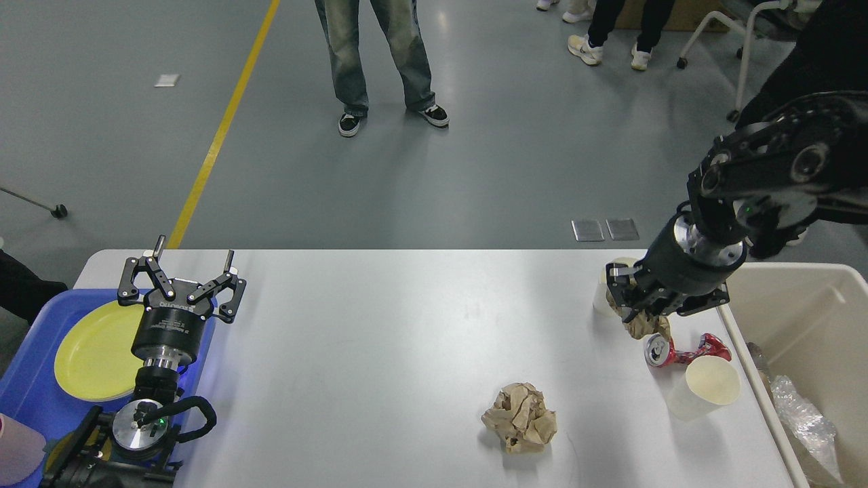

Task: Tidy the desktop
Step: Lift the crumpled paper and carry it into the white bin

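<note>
White table spans foreground. Right tool above its right end, clenched on small paper wad, just above can. Left tool released, over table's left edge by tray.

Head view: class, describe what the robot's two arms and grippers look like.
Both arms are black. The left gripper has two linkage fingers with small silver screws, on a round black body with white lettering, a silver collar, and a looped black cable. The right gripper hangs from a bulky black joint with a silver ring.
</note>
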